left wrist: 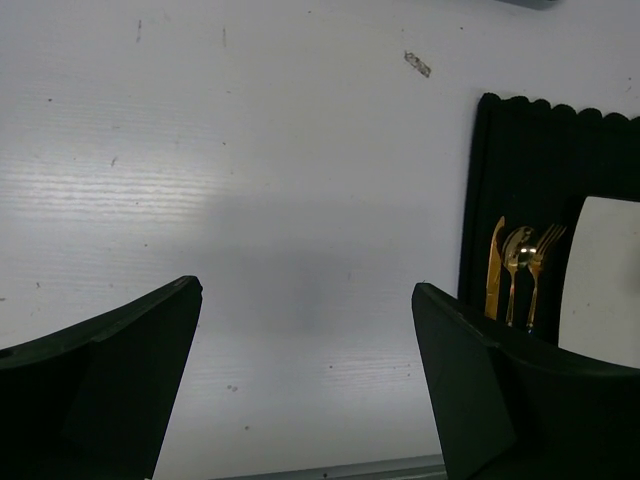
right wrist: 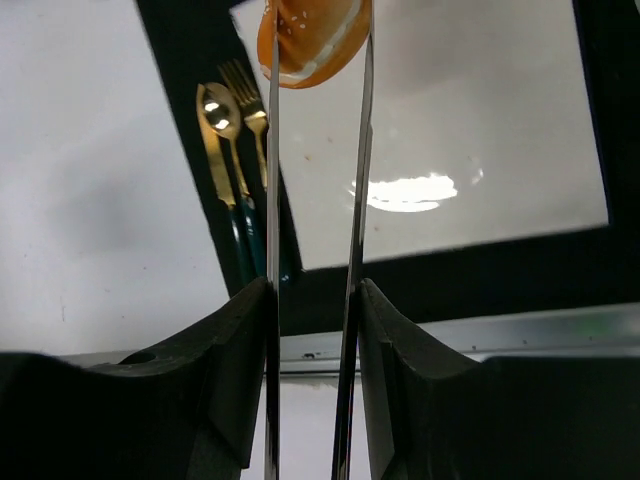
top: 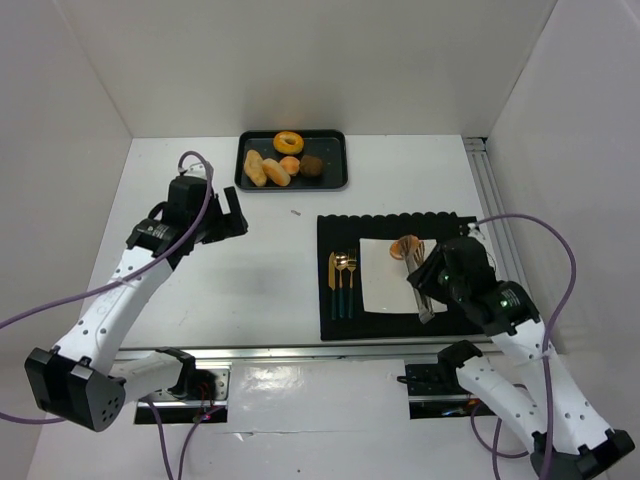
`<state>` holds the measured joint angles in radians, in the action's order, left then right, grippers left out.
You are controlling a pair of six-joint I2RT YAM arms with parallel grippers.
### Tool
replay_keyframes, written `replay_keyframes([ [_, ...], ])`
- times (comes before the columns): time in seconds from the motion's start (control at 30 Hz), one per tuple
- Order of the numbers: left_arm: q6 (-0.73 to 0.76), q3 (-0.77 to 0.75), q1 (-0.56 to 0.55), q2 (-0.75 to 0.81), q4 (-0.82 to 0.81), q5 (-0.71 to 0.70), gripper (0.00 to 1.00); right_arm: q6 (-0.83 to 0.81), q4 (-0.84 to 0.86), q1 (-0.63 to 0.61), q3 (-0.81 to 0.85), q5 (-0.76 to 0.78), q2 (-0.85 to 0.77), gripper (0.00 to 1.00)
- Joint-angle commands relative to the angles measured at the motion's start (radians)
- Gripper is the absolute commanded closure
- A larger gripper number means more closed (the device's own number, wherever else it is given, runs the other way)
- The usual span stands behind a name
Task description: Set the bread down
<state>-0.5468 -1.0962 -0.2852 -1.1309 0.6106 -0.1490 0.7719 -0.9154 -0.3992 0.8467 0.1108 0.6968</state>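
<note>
While the right gripper was clenched on a pair of metal tongs, its two black fingers pressed the blades toward each other from outside, and the blades ran forward almost parallel. At their far tips the tongs pinched the bread, an orange-brown piece with a paler cut face and a few light specks. It sat over the far part of the white plate; whether it touched the plate or hung just clear of it could not be told. From the top view the same bread showed near the plate's far edge, with the right gripper over the plate's right side.

The plate lay on a black placemat with a scalloped far edge. Just left of the plate, on the mat, a gold knife, spoon and fork with dark handles lay side by side.

Well apart on the other side, the left gripper stood released, its jaws spread wide with nothing between them, above the bare white table. Its wrist camera looked down between the fingers at the tabletop, with the mat's left edge and the cutlery at the right.

Near the far wall a black tray held a ring doughnut, two pale rolls, a small orange bun and a dark brown piece.
</note>
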Motion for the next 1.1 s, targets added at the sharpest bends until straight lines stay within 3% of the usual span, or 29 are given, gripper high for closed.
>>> replay_keyframes([
  [0.0,0.024,-0.041,-0.005,-0.015,-0.038,0.052,0.0,0.125,-0.097,-0.007,-0.056,0.044,-0.06,0.78],
  [0.27,0.004,-0.031,-0.014,-0.026,-0.038,0.089,0.0,0.125,-0.036,-0.007,-0.153,0.073,0.024,0.73],
  [0.33,0.004,-0.031,-0.014,-0.026,-0.029,0.089,0.0,0.125,-0.036,-0.007,-0.163,0.082,0.038,0.58],
  [0.47,0.004,-0.031,-0.014,-0.026,-0.02,0.089,0.0,0.136,-0.046,-0.007,-0.121,0.092,0.015,0.52],
  [0.53,0.004,-0.031,-0.014,-0.026,-0.02,0.089,0.0,0.136,-0.05,-0.007,-0.109,0.109,-0.023,0.39],
  [0.6,0.004,-0.042,-0.014,-0.026,-0.02,0.089,0.0,0.136,-0.04,-0.007,-0.1,0.118,-0.046,0.36],
  [0.8,0.004,-0.051,-0.014,-0.035,-0.011,0.089,0.0,0.145,-0.073,-0.007,-0.045,0.156,-0.025,0.36],
  [1.07,0.004,-0.064,-0.014,-0.035,0.0,0.036,0.0,-0.026,0.045,-0.018,0.133,0.221,0.114,0.37],
])
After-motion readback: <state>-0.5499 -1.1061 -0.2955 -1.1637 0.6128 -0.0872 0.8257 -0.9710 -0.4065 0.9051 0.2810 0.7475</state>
